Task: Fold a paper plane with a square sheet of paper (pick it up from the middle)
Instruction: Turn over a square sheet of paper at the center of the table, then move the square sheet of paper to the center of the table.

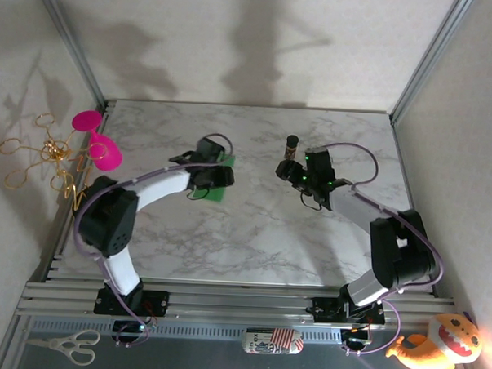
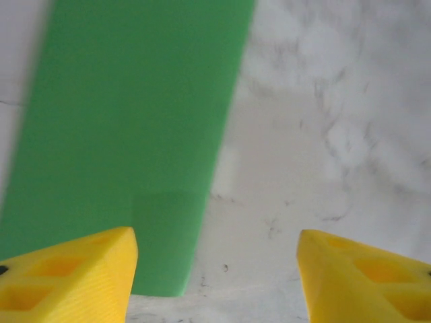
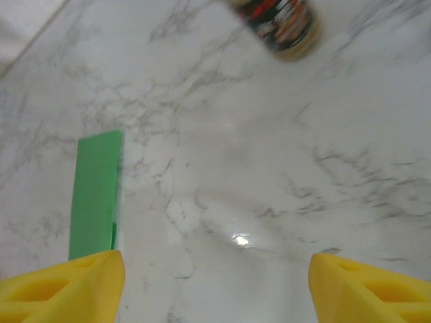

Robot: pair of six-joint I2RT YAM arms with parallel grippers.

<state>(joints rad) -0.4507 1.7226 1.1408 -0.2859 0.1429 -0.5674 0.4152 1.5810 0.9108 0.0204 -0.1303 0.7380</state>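
The left pincer [image 2: 215,269] was open right over the sheet of paper [image 2: 128,134]; the right pincer [image 3: 215,286] was open too

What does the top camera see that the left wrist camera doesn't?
Top camera: the left arm and right arm, a small dark bottle, pink plastic pieces, scissors and an orange plush toy. Left wrist camera: yellow fingertips spread apart, and a fold step in the green paper. Both: that paper lying on the marble table.

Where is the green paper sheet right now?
The sheet of paper lies on the table, left of centre in the top view, under the left gripper.
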